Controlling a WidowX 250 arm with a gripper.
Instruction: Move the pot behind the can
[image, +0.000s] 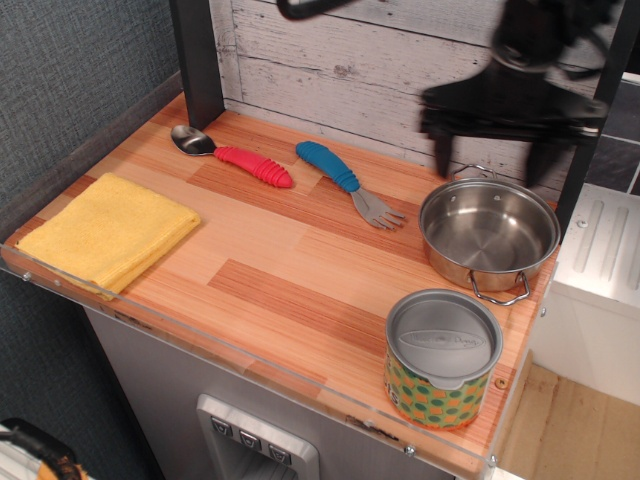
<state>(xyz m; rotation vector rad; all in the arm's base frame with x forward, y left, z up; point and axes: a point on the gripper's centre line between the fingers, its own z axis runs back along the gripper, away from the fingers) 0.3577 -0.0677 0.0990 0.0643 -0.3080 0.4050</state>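
Spread wide and holding nothing, the gripper (490, 165) hangs blurred above the far rim of the pot (489, 236), its two dark fingers apart and clear of the steel. That pot sits empty on the worktop (290, 260) toward the far right corner; the can (443, 357) stands at its 7 o'clock, close but not touching, by the front edge. A blue-handled fork (348, 183) lies at the pot's 9 o'clock, a red-handled spoon (231, 155) beyond it, a yellow cloth (110, 230) far left
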